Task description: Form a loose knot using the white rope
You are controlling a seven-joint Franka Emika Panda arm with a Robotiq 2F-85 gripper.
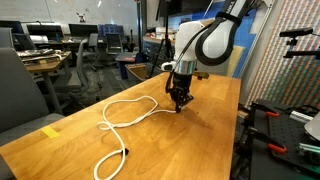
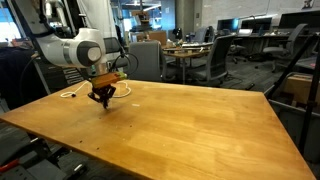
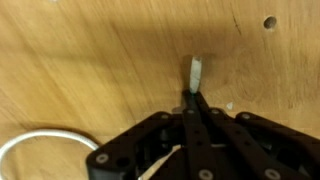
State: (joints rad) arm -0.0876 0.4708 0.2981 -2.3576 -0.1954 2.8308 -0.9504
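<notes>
The white rope (image 1: 128, 113) lies in a loop on the wooden table (image 1: 190, 140), with one end trailing toward the near edge. My gripper (image 1: 181, 103) is down at the table surface at the rope's far end. In the wrist view the gripper (image 3: 193, 100) is shut, its fingers (image 3: 203, 130) pressed together, and a short stub of white rope (image 3: 196, 72) sticks out past the tips. Another stretch of rope curves at the lower left. In an exterior view the gripper (image 2: 103, 98) touches the table near its far left corner.
The table's left edge carries a yellow tape patch (image 1: 51, 131). A small hole (image 3: 270, 22) marks the wood near the gripper. Office chairs (image 2: 226, 60) and desks stand behind the table. A rack with red clamps (image 1: 275, 120) stands beside the table edge.
</notes>
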